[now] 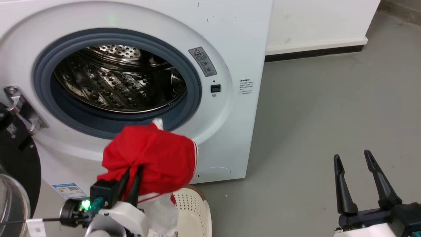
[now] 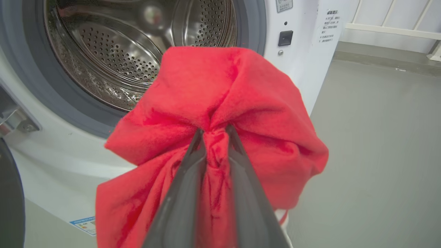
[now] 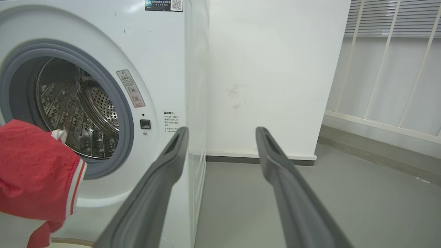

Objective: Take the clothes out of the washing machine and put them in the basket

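Note:
The red clothes point(image 1: 154, 158) hang bunched in front of the washing machine point(image 1: 230, 49), below its open porthole, with my left gripper point(image 1: 134, 170) shut on a fold of them. In the left wrist view the two dark fingers pinch the red fabric point(image 2: 220, 100) at my left gripper point(image 2: 215, 130). A white striped edge of the clothes point(image 3: 34, 168) appears in the right wrist view. The cream basket point(image 1: 197, 210) sits on the floor right under the bundle. My right gripper point(image 1: 353, 158) stands open over bare floor at the lower right, holding nothing.
The steel drum point(image 1: 115, 79) looks bare inside. The black-framed door point(image 1: 16, 164) stands swung open at the far left. A white wall with a dark skirting point(image 1: 315, 52) runs behind the machine. Grey floor point(image 1: 329, 108) stretches to the right.

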### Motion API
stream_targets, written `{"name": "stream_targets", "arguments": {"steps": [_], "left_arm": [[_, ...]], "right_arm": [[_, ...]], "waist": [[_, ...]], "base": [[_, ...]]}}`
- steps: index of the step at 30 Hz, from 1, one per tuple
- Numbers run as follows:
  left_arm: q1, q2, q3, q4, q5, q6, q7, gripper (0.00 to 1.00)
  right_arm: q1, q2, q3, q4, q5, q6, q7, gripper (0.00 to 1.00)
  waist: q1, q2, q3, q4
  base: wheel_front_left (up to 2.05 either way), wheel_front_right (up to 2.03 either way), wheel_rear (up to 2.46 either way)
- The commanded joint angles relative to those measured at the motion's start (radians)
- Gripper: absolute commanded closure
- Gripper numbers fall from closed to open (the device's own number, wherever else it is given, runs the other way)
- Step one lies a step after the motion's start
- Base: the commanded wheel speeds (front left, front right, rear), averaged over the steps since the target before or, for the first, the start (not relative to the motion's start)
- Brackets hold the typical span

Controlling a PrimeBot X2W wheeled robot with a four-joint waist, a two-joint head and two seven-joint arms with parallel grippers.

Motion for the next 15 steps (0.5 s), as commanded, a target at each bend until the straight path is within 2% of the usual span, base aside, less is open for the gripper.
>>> {"name": "stream_targets", "arguments": {"steps": [1, 10, 15], "left_arm": [[0.019, -0.002, -0.001, -0.014, -0.005, 0.008, 0.001, 1.0], [0.098, -0.019, -0.016, 0.012, -0.047, -0.001, 0.003, 1.0], [0.078, -0.033, -0.014, 0.074, -0.062, -0.021, -0.004, 1.0]], "right_arm": [[0.012, 0.0, -0.001, 0.002, -0.004, -0.001, -0.002, 0.0], [-0.006, 0.0, 0.014, 0.003, -0.005, -0.001, -0.002, 0.0], [-0.038, 0.0, 0.026, -0.01, -0.004, -0.001, -0.002, 0.0]], "waist": [[0.0003, -0.0001, -0.007, 0.009], [0.0003, -0.0001, 0.005, 0.004], [0.0003, -0.0001, 0.062, -0.017]], "base": [[0.0, 0.0, 0.0], [0.0, 0.0, 0.0], [0.0, 0.0, 0.0]]}}
